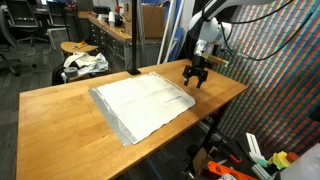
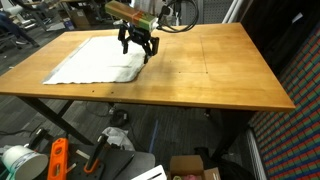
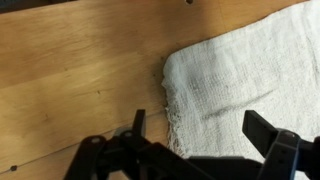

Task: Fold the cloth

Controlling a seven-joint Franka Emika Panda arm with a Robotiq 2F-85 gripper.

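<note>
A white cloth lies flat on the wooden table; it also shows in an exterior view and in the wrist view. My gripper hovers above the cloth's right edge, near its right corner, fingers pointing down. In an exterior view the gripper is over the cloth's edge. In the wrist view the gripper is open, its two black fingers straddling the frayed corner, with nothing held.
The table's edge runs close to the gripper. A stool with a crumpled cloth stands behind the table. Boxes and tools lie near the table. Bare wood spreads beside the cloth.
</note>
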